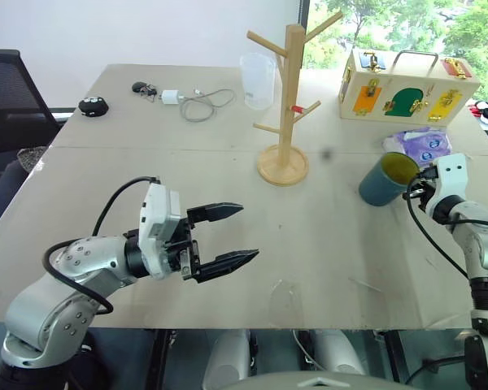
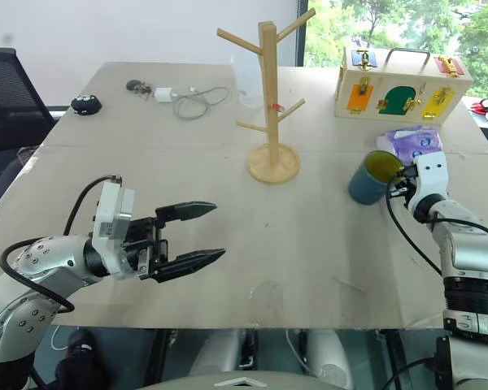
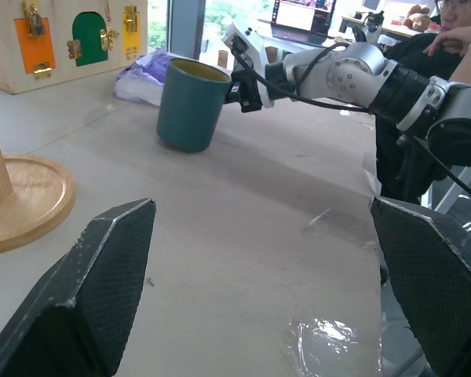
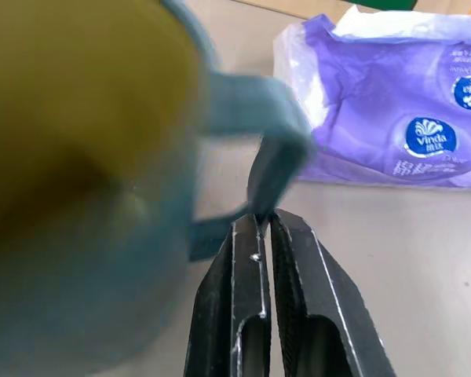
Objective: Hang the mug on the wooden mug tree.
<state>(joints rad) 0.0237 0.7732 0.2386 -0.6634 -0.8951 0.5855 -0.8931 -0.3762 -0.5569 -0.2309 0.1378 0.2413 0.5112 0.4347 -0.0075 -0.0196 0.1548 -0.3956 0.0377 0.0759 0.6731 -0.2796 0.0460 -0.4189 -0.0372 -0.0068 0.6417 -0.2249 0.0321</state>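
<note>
The teal mug (image 1: 385, 182) with a yellow-green inside stands slightly tilted on the table at the right, its handle (image 4: 261, 118) turned toward my right gripper (image 4: 268, 221). That gripper is shut, pinching the lower part of the handle between its fingertips; it reaches in from the right (image 1: 419, 188). The wooden mug tree (image 1: 289, 89) stands on its round base (image 1: 283, 166) at the table's middle back, left of the mug. My left gripper (image 1: 242, 236) hovers open and holds nothing over the near left of the table, pointing toward the mug (image 3: 190, 106).
A purple tissue pack (image 1: 423, 145) lies just behind the mug. A wooden latch box (image 1: 407, 85) sits at the back right and a clear plastic cup (image 1: 258, 80) behind the tree. A charger cable (image 1: 197, 101) lies back left. A person (image 3: 455, 16) sits beyond the table.
</note>
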